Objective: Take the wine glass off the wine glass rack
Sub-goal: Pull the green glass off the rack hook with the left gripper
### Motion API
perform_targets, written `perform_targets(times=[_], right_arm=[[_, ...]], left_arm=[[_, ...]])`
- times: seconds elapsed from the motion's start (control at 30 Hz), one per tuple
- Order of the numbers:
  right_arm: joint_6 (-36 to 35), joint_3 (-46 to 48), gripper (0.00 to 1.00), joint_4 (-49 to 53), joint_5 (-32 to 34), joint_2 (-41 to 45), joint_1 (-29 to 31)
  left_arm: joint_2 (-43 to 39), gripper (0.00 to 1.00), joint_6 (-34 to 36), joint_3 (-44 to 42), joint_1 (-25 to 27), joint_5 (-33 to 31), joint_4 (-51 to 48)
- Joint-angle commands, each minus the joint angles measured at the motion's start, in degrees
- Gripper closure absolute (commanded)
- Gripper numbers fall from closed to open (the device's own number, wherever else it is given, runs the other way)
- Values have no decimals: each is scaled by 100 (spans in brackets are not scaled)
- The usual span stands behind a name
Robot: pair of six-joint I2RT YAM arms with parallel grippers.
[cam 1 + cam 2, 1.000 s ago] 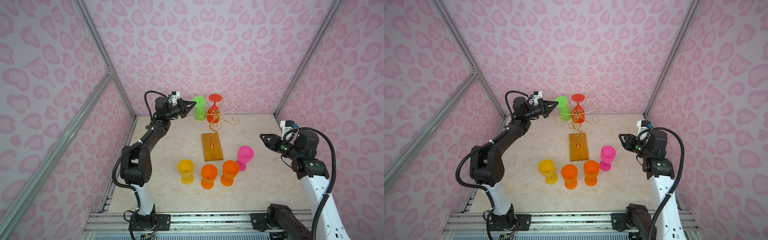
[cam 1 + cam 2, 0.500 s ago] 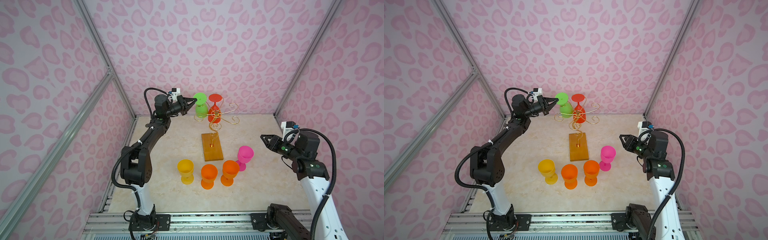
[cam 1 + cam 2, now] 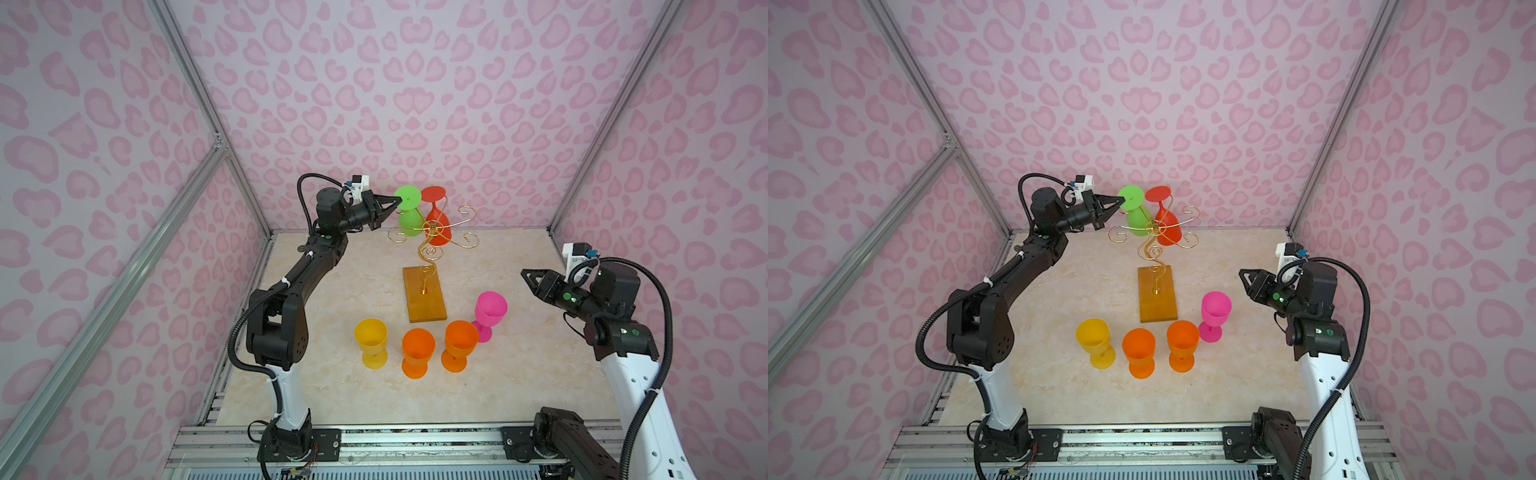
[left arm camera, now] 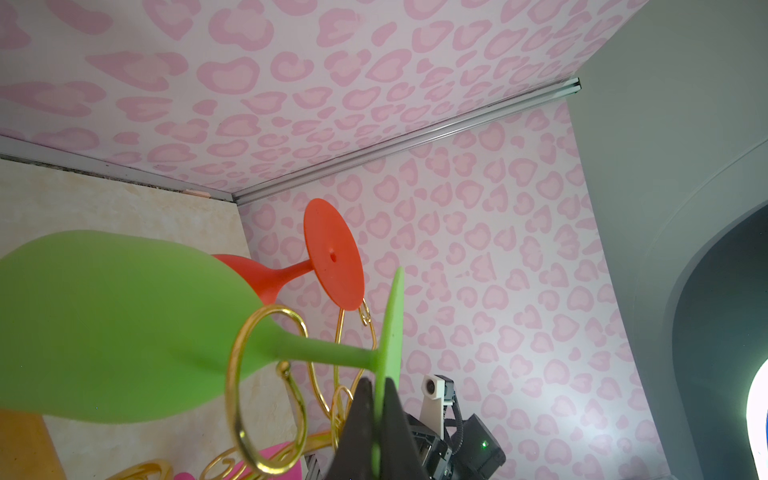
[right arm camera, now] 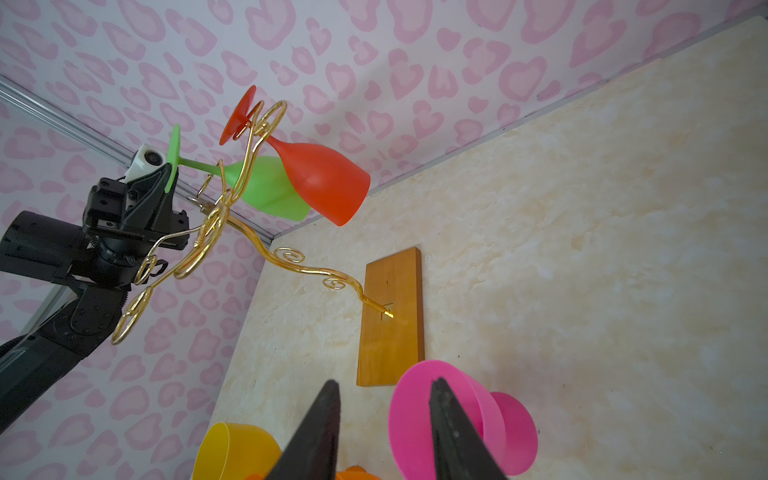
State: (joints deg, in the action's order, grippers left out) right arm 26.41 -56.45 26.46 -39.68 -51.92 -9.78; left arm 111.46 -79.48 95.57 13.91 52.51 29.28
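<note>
left gripper (image 4: 377,386) clamps the foot of the green wine glass (image 4: 104,324).

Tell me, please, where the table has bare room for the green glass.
Bare marble lies left of the wooden base, toward the left arm, and far right, behind the pink glass. The near strip by the rail is free too. Crowded: the glasses at the base's near end.

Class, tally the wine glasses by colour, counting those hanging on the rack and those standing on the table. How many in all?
Green glass: 1
Red glass: 1
Yellow glass: 1
Orange glasses: 2
Pink glass: 1
Total: 6
</note>
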Motion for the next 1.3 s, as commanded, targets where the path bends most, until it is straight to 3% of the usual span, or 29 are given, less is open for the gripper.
perform_targets(times=[0.0, 0.73, 1.27], right_arm=[[50, 30, 63, -177, -57, -20, -6], [145, 114, 63, -307, -172, -57, -24], [206, 121, 63, -311, -179, -20, -23]], left_arm=[[15, 99, 56, 69, 8, 114, 271], [-550, 99, 223, -665, -12, 416, 168], [-1205, 99, 353, -1418, -382, 535, 157]])
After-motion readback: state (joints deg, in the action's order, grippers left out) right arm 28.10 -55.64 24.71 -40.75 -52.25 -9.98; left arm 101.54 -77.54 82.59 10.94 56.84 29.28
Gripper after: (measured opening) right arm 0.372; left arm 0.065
